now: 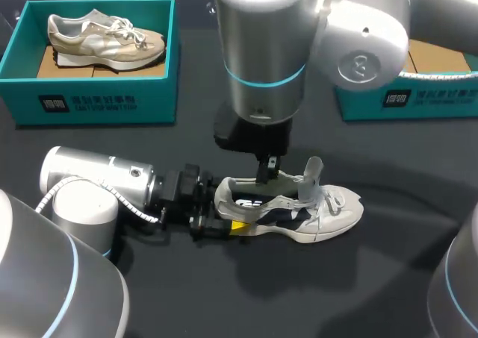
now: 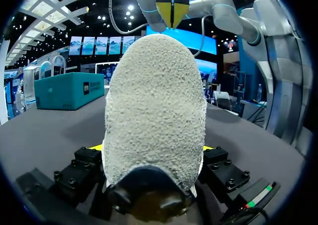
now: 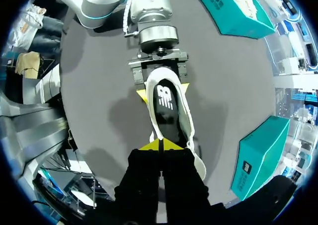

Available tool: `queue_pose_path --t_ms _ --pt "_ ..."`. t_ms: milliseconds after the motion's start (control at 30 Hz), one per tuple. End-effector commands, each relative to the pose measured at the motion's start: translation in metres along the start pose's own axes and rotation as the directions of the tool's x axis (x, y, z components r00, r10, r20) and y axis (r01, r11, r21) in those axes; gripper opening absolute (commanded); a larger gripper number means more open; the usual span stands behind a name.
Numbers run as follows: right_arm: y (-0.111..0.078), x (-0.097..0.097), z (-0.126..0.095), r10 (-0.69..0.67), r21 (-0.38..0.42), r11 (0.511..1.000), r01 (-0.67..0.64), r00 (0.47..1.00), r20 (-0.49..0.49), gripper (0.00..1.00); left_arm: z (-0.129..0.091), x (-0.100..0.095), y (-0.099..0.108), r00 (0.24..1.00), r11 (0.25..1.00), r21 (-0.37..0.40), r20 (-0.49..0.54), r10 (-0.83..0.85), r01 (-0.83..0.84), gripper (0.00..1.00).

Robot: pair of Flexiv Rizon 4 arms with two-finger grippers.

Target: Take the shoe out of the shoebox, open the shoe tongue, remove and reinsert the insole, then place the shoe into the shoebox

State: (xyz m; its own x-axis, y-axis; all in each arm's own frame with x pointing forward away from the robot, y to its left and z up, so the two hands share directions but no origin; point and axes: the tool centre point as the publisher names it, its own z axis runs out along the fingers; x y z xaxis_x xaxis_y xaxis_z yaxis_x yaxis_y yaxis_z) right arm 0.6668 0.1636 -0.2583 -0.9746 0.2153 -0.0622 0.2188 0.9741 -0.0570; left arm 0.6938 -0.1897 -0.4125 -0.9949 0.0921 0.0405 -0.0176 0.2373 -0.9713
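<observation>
While its heel is clamped from both sides by the yellow tips of the left claw [image 3: 164,90], the white shoe [image 1: 314,218] stands on its sole on the dark bench [image 1: 336,293], outside both boxes, toe pointing away from that arm. Its tongue [image 1: 314,172] is lifted, and the dark insole [image 3: 166,108] shows inside. Over the opening hangs the right claw [image 3: 161,144], tips pressed together; whether they pinch anything thin I cannot tell. Behind, a teal shoebox [image 1: 97,103] holds a second shoe [image 1: 104,38]; another teal box [image 1: 418,99] stands to the right.
</observation>
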Motion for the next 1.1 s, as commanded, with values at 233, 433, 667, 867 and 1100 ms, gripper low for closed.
queue_pose_path --t_ms 233,433,667,867,1100 --pt "0.003 0.004 0.024 -0.037 -0.021 0.999 0.037 0.999 0.000 0.00 0.000 0.001 0.002 1.000 1.000 0.000 0.000 0.000 0.000 0.00" --pt "0.009 0.004 0.031 -0.049 -0.015 0.999 0.049 0.999 -0.006 0.00 0.000 0.001 0.002 1.000 1.000 0.000 0.000 0.000 0.000 0.00" --pt "0.037 0.000 0.057 -0.070 -0.035 0.997 0.070 0.998 0.004 0.00 0.000 0.001 0.002 1.000 1.000 0.000 0.000 0.000 0.000 0.00" --pt "0.040 -0.004 0.074 -0.065 -0.044 0.997 0.066 0.998 0.020 0.00 0.000 0.001 0.002 1.000 1.000 0.000 0.000 0.000 0.000 0.00" --pt "0.035 -0.009 0.092 -0.056 -0.048 0.997 0.058 0.998 0.033 0.00 0.000 0.001 0.002 1.000 1.000 0.000 0.000 0.000 0.000 0.00"
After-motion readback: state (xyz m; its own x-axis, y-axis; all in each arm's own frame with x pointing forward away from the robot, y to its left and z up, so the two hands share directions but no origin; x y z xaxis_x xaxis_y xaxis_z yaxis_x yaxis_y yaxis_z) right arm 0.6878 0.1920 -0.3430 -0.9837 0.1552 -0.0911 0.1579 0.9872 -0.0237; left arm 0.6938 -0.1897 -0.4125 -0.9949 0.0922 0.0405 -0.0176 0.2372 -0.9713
